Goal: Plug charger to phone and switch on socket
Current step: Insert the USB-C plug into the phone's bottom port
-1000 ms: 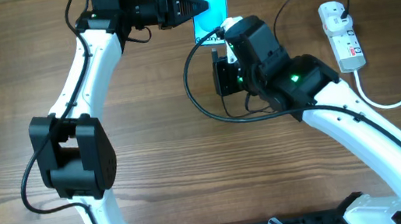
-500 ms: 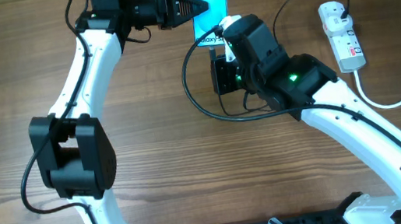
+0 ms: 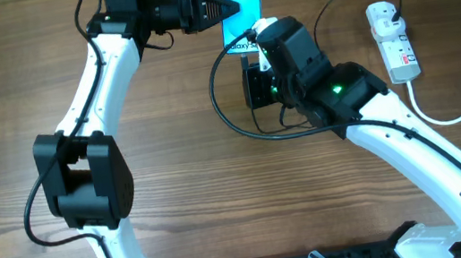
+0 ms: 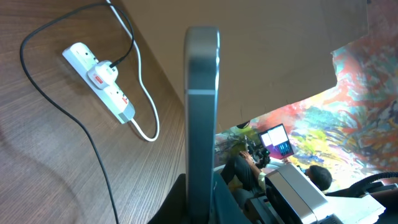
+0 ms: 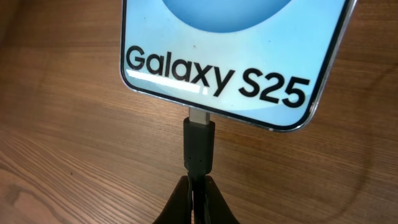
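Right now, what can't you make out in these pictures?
- White oblong power strip: switch position too small, overhead and left wrist views.
- Small black charger connector: depth inside the cyan-screened flat phone hidden by its edge, right wrist view.
- Left claw fingers: mostly cut off by the bottom edge, left wrist view.

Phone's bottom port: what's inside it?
The silver tip of the charger meets the bottom edge of the phone; the right claw pinches its black connector. A sliver of metal shows; how deep it sits inside is hidden.
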You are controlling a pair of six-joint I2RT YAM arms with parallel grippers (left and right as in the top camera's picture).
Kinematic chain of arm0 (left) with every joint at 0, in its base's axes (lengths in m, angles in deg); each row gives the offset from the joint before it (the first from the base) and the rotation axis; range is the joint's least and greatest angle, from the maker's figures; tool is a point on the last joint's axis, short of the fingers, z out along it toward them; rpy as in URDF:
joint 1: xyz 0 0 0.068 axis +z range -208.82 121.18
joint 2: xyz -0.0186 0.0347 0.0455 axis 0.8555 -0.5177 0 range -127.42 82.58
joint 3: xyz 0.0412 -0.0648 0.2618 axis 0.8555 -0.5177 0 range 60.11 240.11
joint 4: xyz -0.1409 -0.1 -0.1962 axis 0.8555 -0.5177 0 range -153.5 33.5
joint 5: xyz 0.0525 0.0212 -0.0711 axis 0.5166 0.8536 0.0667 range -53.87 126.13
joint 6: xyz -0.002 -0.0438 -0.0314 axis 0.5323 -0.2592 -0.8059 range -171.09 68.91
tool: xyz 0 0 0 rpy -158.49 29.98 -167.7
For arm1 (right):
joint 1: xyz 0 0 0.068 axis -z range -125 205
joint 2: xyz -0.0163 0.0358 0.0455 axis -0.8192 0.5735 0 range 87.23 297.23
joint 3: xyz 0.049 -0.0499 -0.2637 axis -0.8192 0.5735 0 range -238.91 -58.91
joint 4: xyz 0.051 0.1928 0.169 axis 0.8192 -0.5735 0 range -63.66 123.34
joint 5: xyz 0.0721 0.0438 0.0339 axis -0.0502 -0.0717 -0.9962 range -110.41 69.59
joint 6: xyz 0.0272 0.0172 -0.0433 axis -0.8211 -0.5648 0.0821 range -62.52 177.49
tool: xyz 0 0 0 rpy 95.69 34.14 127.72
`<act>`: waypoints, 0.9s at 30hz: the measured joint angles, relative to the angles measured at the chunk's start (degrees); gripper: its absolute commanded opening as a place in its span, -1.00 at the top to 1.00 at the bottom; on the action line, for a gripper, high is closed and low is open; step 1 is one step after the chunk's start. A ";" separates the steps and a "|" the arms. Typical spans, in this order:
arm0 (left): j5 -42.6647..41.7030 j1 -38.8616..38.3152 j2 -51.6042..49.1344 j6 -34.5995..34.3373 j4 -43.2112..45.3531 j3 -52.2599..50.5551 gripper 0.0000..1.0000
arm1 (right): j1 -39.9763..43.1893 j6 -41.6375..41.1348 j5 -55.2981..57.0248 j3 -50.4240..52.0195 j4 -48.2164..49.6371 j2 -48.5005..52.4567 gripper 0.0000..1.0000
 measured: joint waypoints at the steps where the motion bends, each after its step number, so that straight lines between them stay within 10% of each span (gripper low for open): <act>1: 0.00 0.00 0.00 0.00 -0.17 0.00 0.92 | 0.00 0.00 0.00 0.00 0.00 0.00 0.91; 27: -0.59 0.17 0.00 3.28 -2.56 0.00 0.92 | -0.17 0.44 -0.22 0.00 0.92 0.09 0.91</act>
